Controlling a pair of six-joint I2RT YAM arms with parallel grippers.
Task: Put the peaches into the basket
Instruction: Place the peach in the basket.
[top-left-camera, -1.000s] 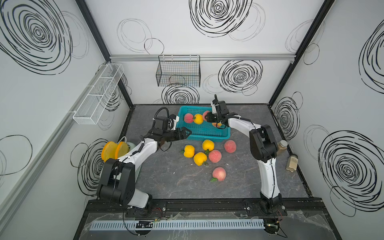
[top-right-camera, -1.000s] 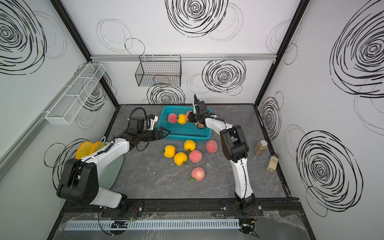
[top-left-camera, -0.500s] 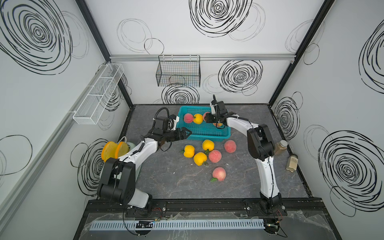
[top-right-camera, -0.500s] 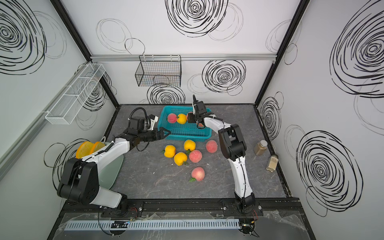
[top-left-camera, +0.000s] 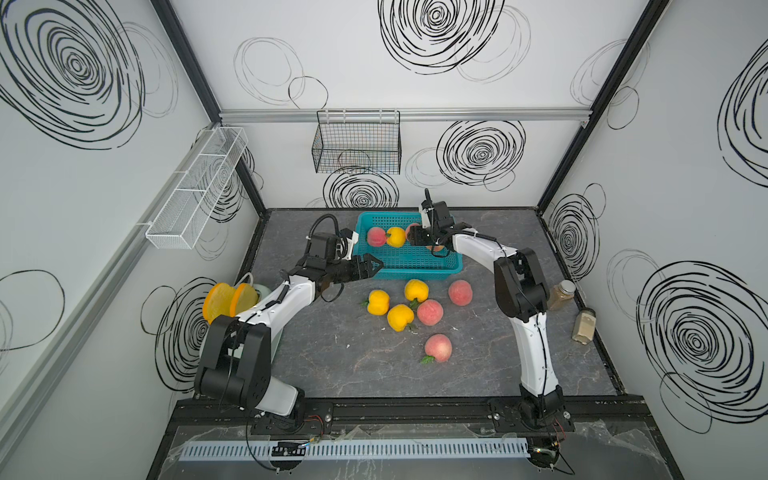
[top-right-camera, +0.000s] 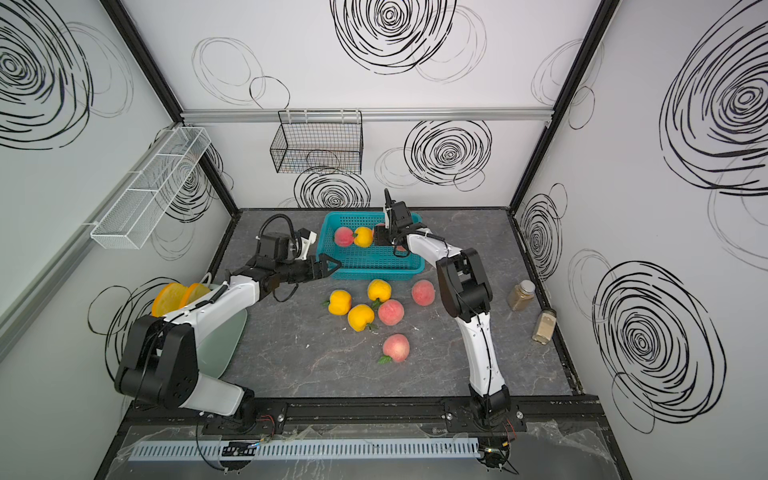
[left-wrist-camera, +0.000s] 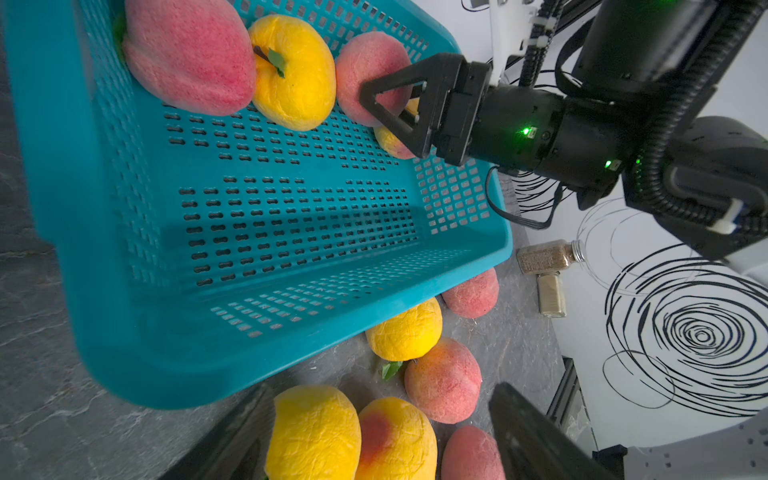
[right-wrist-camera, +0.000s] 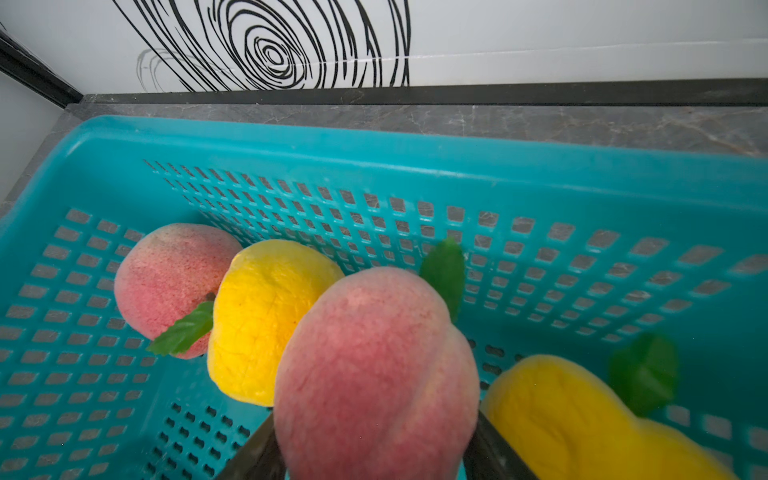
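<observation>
Teal plastic: the basket (top-left-camera: 419, 270) is set at the back of the grey tabletop (top-left-camera: 332, 374). Four peaches are counted inside.

- A corner pink peach (top-left-camera: 376, 237) and a stemmed yellow peach (top-left-camera: 395, 236) are lodged together against the far wall.
- A third pink peach (right-wrist-camera: 374, 374) is framed between the fingers of the right gripper (top-left-camera: 417, 237), which is lowered into the basket. Whether it is clamped or free cannot be told.
- A blurred yellow peach (right-wrist-camera: 561, 415) lies just beside it.

The left gripper (top-left-camera: 375, 264) is held with jaws apart and empty, near the basket's front corner on its own side.

Six loose peaches (top-left-camera: 377, 302) (top-left-camera: 416, 290) (top-left-camera: 400, 317) (top-left-camera: 430, 311) (top-left-camera: 460, 292) (top-left-camera: 438, 347) are left on the tabletop in front of the basket, three yellow and three pink.

The task is judged under halfway done, with six pickups owed.
</observation>
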